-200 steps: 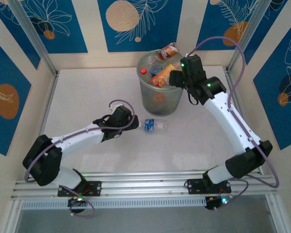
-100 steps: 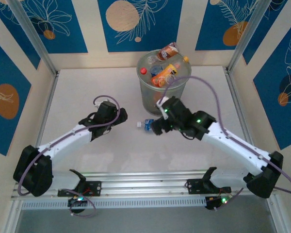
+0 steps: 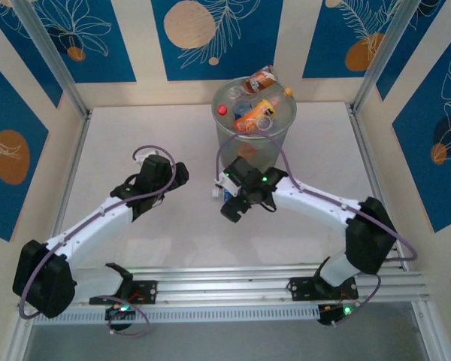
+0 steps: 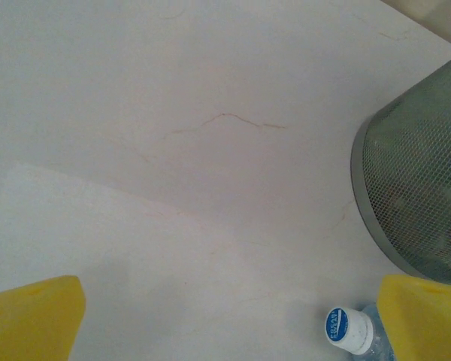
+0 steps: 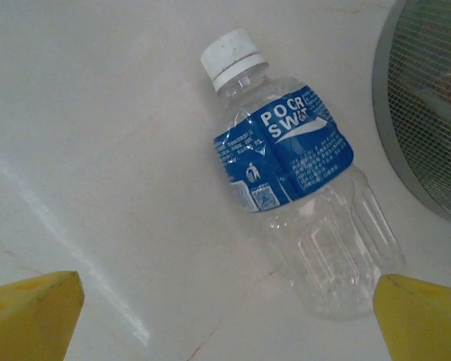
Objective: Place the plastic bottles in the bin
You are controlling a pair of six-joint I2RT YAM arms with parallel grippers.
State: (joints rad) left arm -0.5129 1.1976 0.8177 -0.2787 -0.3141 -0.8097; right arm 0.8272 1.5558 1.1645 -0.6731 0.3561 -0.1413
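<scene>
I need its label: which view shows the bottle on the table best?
Right wrist: the bottle lies whole, blue label legible. Left wrist catches its white cap; from above the right arm mostly covers it.

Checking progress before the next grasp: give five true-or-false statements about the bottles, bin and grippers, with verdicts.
1. A blue-labelled bottle lies on the table beside the bin. True.
2. The right gripper is shut on that bottle. False: it is open above the bottle, which lies free on the table.
3. The bin holds several bottles. True.
4. The lying bottle's cap is red. False: it is white.
5. The left gripper is open. True.
</scene>
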